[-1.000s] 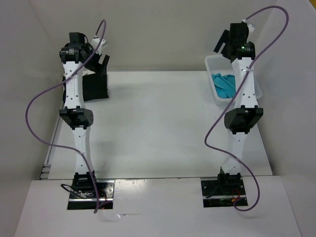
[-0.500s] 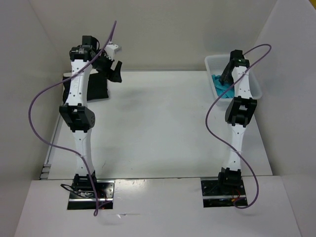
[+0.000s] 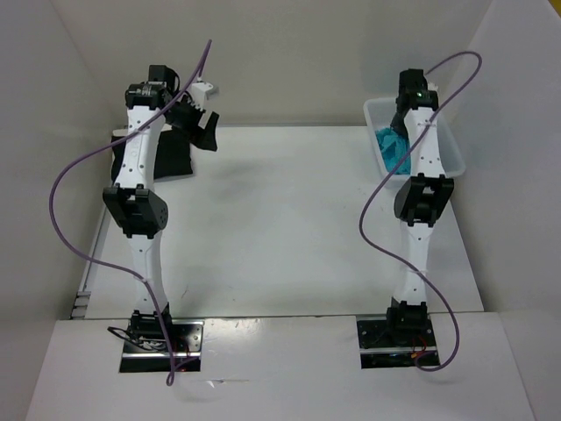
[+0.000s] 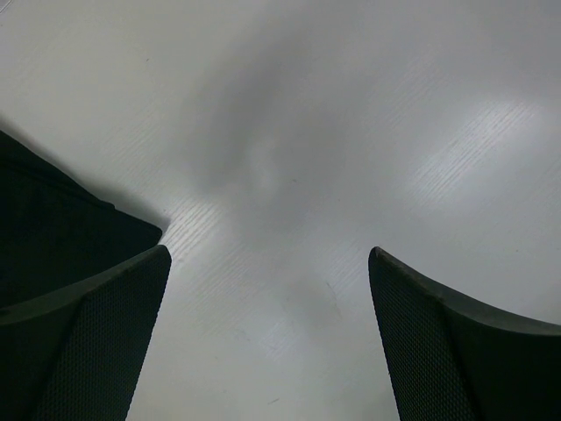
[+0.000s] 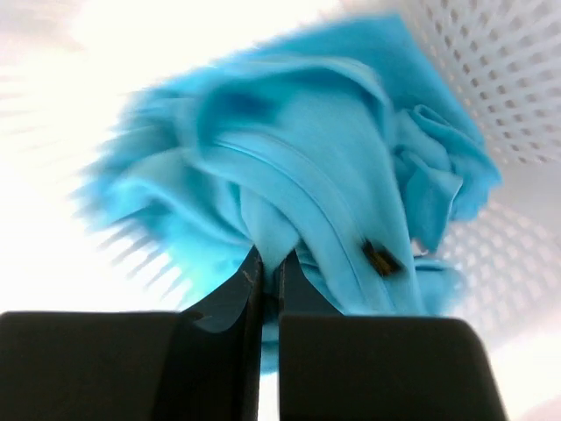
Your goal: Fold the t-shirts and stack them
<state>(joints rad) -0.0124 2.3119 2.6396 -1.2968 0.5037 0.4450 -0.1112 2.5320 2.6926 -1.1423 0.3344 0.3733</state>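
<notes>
A crumpled turquoise t-shirt (image 5: 307,167) lies in a white perforated bin (image 5: 517,79) at the back right of the table (image 3: 289,228). My right gripper (image 5: 270,263) is shut on a fold of this shirt, with cloth pinched between the jaws. From above, the right arm (image 3: 422,140) reaches over the bin (image 3: 451,145) and partly hides its gripper, and only part of the turquoise shirt (image 3: 390,147) shows. A folded black t-shirt (image 3: 162,156) sits at the back left. My left gripper (image 3: 200,124) hangs open just right of it, over bare table (image 4: 289,158), holding nothing.
White walls close the table in at the back and on both sides. A dark edge of the black shirt (image 4: 53,219) shows at the left of the left wrist view. Purple cables loop off both arms.
My right gripper dropped into the bin and shut on the turquoise shirt. My left gripper swung from over the black shirt to its right and stayed open.
</notes>
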